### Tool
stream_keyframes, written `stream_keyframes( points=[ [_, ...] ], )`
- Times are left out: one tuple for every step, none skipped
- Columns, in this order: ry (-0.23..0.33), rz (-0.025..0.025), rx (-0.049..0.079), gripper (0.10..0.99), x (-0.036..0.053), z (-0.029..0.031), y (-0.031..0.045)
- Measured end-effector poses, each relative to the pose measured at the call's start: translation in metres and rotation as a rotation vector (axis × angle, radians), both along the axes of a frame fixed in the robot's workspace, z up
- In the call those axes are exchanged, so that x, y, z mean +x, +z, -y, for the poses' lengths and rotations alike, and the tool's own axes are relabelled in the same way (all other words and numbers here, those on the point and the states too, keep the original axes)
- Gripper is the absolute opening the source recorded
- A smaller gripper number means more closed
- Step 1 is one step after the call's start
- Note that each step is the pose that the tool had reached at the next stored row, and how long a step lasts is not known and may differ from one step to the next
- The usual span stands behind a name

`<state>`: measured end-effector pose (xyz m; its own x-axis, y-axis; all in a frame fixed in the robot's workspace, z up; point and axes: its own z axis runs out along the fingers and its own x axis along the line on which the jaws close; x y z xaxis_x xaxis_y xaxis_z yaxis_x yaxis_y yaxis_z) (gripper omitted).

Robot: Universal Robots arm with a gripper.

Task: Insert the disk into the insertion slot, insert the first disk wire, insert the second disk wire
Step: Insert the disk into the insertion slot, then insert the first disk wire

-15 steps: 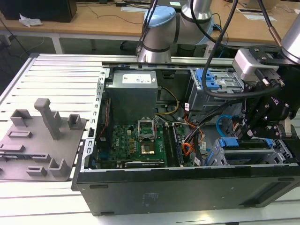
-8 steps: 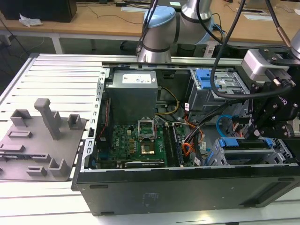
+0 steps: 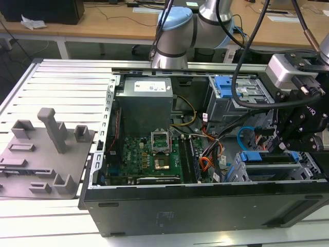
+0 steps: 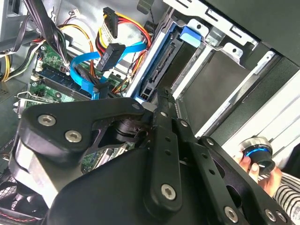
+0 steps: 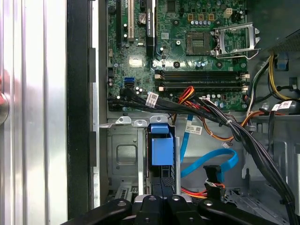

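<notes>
The disk (image 5: 161, 150), edge-on in its blue carrier, sits inside the insertion slot (image 5: 123, 157), a low silver cage at the case's front corner. It shows also in the exterior view as the disk (image 3: 267, 157) and in the second wrist view as the disk (image 4: 164, 61). My gripper (image 5: 162, 199) hovers right over its connector end, fingers close together and shut; contact cannot be told. The second disk wire (image 5: 212, 164), a light-blue loop, lies loose beside the cage, its black plug (image 4: 110, 55) unconnected. Which bundle is the first disk wire I cannot tell.
Orange, red and yellow wire bundles (image 4: 124, 26) and black cables (image 5: 220, 124) cross between the motherboard (image 5: 201, 51) and the cage. A taller grey cage with a blue latch (image 3: 226, 86) stands behind. A person's hand (image 4: 265, 176) holds a round object outside the case.
</notes>
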<state>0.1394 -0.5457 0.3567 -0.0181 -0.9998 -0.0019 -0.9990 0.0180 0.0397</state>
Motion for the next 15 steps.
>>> stream_keyframes(
  points=[
    [0.000,0.0000,0.000,0.106,0.0000,0.0000,0.0000],
    [0.000,0.0000,0.000,0.106,0.0000,0.0000,0.0000],
    [0.000,0.0000,0.000,0.106,0.0000,0.0000,0.0000],
    [0.000,0.0000,0.000,0.106,0.0001,0.0000,0.0000],
    [0.000,0.0000,0.000,0.106,0.0001,0.0000,0.0000],
    [0.000,0.0000,0.000,0.106,0.0012,0.0000,0.0000],
    [0.000,0.0000,0.000,0.106,0.0028,-0.0004,0.0000],
    [0.000,0.0000,0.000,0.106,0.0033,-0.0016,-0.0001],
    [0.000,0.0000,0.000,0.106,0.0034,-0.0058,-0.0001],
    [0.000,0.0001,-0.001,0.106,0.0035,-0.0115,0.0000],
    [0.000,0.0001,-0.005,0.106,0.0035,-0.0151,0.0017],
    [0.000,0.0000,-0.008,0.106,0.0035,-0.0186,0.0111],
    [0.000,0.0000,-0.009,0.106,0.0035,-0.0220,0.0130],
    [0.000,0.0000,-0.009,0.106,0.0035,-0.0246,0.0131],
    [0.000,0.0000,-0.009,0.106,0.0037,-0.0275,0.0132]
  ],
)
